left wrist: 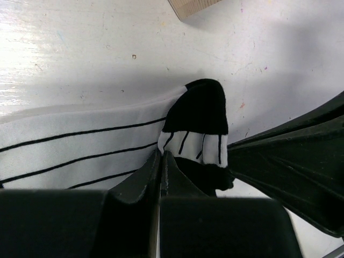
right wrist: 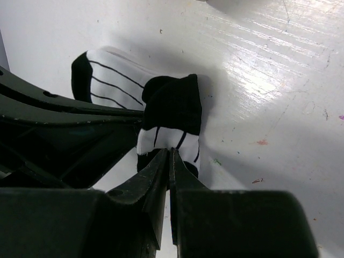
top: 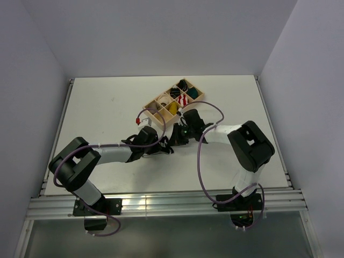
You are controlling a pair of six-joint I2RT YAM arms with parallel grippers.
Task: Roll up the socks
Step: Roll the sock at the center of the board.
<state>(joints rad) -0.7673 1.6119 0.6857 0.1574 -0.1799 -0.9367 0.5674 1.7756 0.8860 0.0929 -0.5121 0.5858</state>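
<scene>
The white sock [left wrist: 80,142] with thin black stripes lies flat on the white table, its black-tipped end [left wrist: 196,115] folded back over itself. My left gripper [left wrist: 161,154] is shut on the edge of that fold. My right gripper [right wrist: 171,151] is shut on the same folded end [right wrist: 172,110] from the opposite side. In the top view the two grippers, left [top: 164,146] and right [top: 175,140], meet tip to tip and hide the sock. A mustard-yellow shape [top: 173,107] sits in a compartment of the wooden tray [top: 152,101].
The tray holds a red-and-white striped bundle [top: 183,100], a teal bundle [top: 193,93] and dark bundles [top: 183,84]. Its corner [left wrist: 191,6] lies just beyond the sock. Grey walls enclose the table on three sides.
</scene>
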